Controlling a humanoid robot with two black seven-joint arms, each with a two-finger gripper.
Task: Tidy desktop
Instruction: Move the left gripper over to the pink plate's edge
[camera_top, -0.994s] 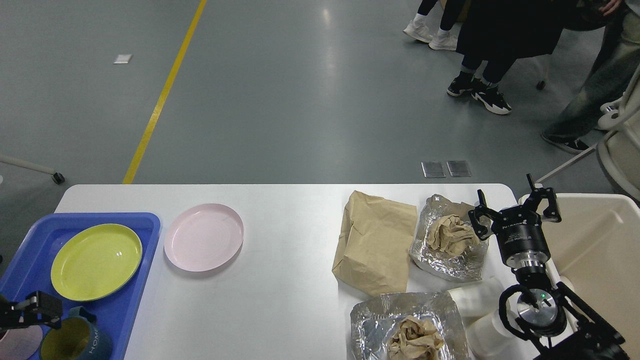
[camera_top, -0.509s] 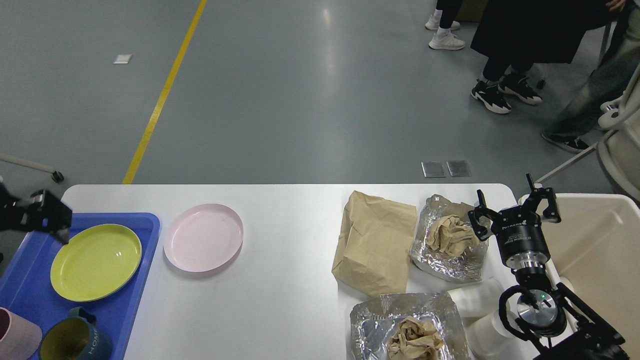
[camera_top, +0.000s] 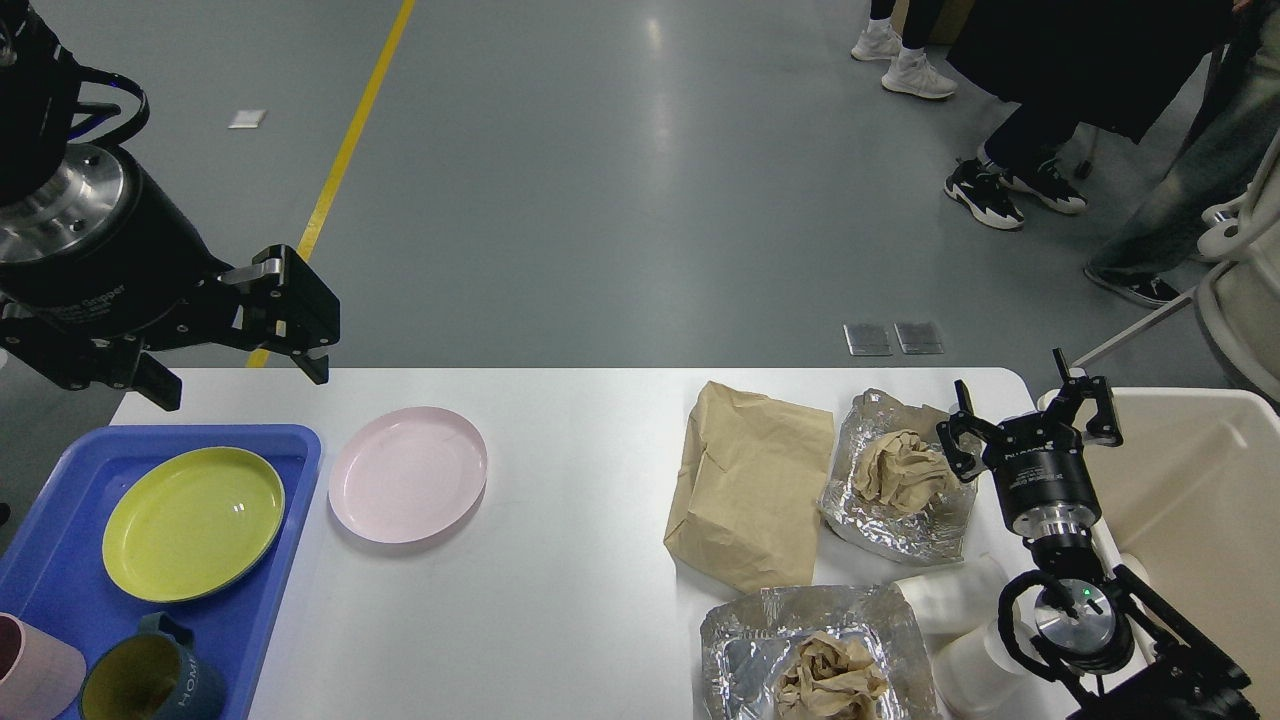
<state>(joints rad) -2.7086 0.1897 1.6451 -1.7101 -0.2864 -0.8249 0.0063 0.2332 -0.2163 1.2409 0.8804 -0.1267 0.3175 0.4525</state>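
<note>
The white desktop carries a pink plate left of centre. A brown paper bag, a foil sheet with crumpled paper and a second foil sheet with crumpled paper lie at the right. My left gripper is open and empty, raised high over the table's back left corner. My right gripper is open and empty, just right of the far foil sheet.
A blue tray at the left holds a yellow-green plate, a dark mug and a pink cup. White paper cups lie by my right arm. A beige bin stands at the right. People stand beyond.
My left gripper has risen from the tray's front, away from the pink cup, to high over the back left corner. My right arm has not moved. The people's feet have shifted.
</note>
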